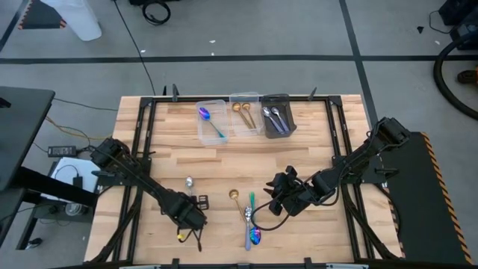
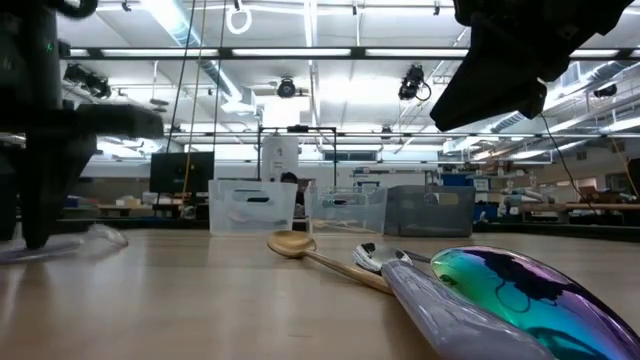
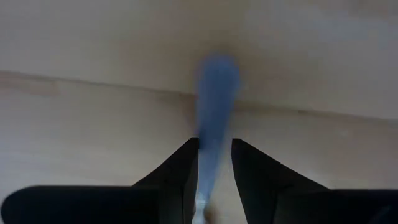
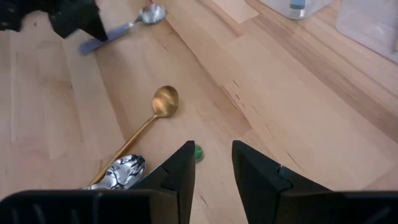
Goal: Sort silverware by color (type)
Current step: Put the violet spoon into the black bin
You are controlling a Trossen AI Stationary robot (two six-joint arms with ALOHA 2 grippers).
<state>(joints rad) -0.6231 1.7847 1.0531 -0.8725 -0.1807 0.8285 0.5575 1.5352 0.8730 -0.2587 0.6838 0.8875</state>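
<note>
Sorting is partly done: at the far edge, one iridescent spoon [image 1: 205,116] lies in the left clear bin [image 1: 212,122], gold spoons [image 1: 243,108] in the middle clear bin [image 1: 246,113], silver pieces [image 1: 273,116] in the dark grey bin [image 1: 278,115]. Still loose near us are two silver spoons [image 1: 189,183], a gold spoon [image 1: 234,196] and a teal-handled iridescent spoon [image 1: 255,236]. Our left gripper [image 1: 193,211] is low and still open over the slim handle [image 3: 214,118] of one silver spoon; our right gripper [image 4: 212,163] hovers unclenched, empty.
</note>
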